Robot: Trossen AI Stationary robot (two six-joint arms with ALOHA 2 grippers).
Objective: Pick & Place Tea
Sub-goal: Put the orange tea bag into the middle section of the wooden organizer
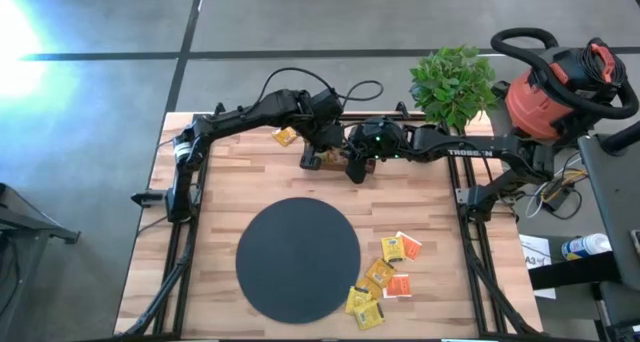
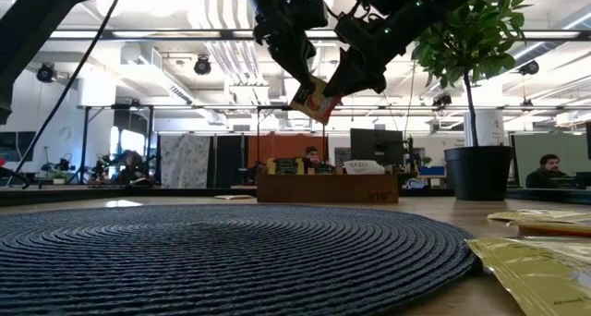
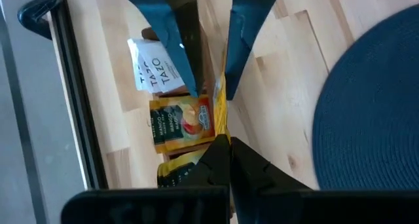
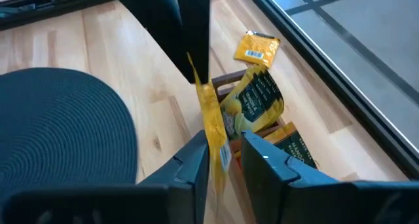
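A white sachet (image 3: 156,68) in the wooden tray (image 2: 327,188) reads "TAZO"; a yellow one (image 3: 180,121) beside it reads "MANGO". The left end effector (image 3: 208,101), fingers together, pinches a flat yellow paper tea sachet (image 4: 213,122) by its edge above the tray at the tabletop's (image 1: 430,204) far middle. The right end effector (image 4: 224,155) has its fingers partly apart around the same sachet. More sachets (image 1: 385,279) lie right of the round woven black mat (image 1: 297,259).

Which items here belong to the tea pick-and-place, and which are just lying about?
Job:
- held tea sachet, gripped by the left gripper, right gripper closing on it
- loose tea sachets beside the black mat
- wooden tray of sachets

Lying about:
- potted plant
- red vacuum
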